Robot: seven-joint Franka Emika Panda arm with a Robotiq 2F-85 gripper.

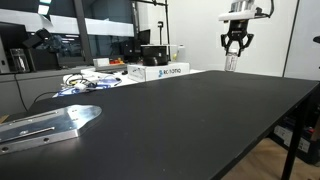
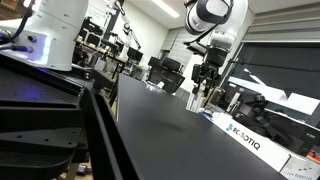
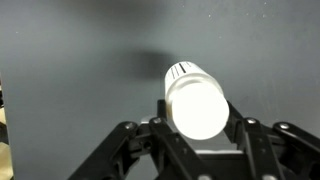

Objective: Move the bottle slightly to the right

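Note:
The bottle (image 1: pixel 232 63) is small, with a white cap and a pale body, and is upright over the far right of the black table (image 1: pixel 190 120). My gripper (image 1: pixel 236 52) comes down from above with its fingers at the cap. In the wrist view the white cap (image 3: pixel 197 103) fills the space between the jaws (image 3: pixel 200 135), and both fingers touch its sides. In an exterior view the gripper (image 2: pixel 204 88) hangs over the far part of the table, with the bottle (image 2: pixel 197 100) just below it. The bottle's base is off the table.
White boxes (image 1: pixel 160 71) and cables (image 1: pixel 85 84) lie at the table's far left edge. A metal plate (image 1: pixel 45 124) lies at the near left. White Robotiq boxes (image 2: pixel 250 138) line the table edge. The table's right edge drops off well away from the bottle.

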